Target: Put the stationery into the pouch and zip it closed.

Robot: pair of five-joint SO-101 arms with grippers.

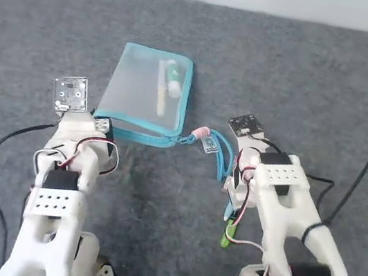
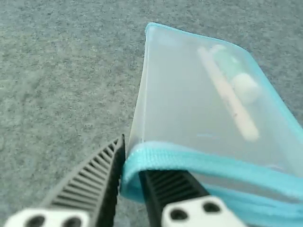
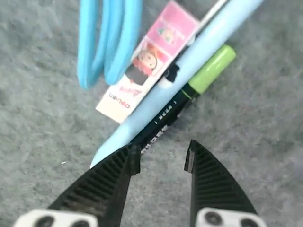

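On a grey felt-covered table [image 1: 320,75], the left gripper [image 2: 130,161] pinches the turquoise zip corner of a translucent plastic pouch [image 2: 189,104] holding a cream pen [image 2: 229,101], while the right gripper [image 3: 163,153], jaws spread, hovers over a pale blue pen [image 3: 189,66], a green-capped black marker [image 3: 189,92] and a pink eraser [image 3: 151,61] beside a blue strap [image 3: 102,42].

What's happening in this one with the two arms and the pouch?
The left pincer is clamped on a corner of the translucent, teal-trimmed pouch, at its zipper edge. A cream stick and a green-and-white item lie inside. The right pincer is open, hovering just above a light-blue pen and a black pen with a green cap. Both pens lie on the grey table beside a pink eraser and a blue strap loop. Those three stationery pieces are not yet in the pouch.
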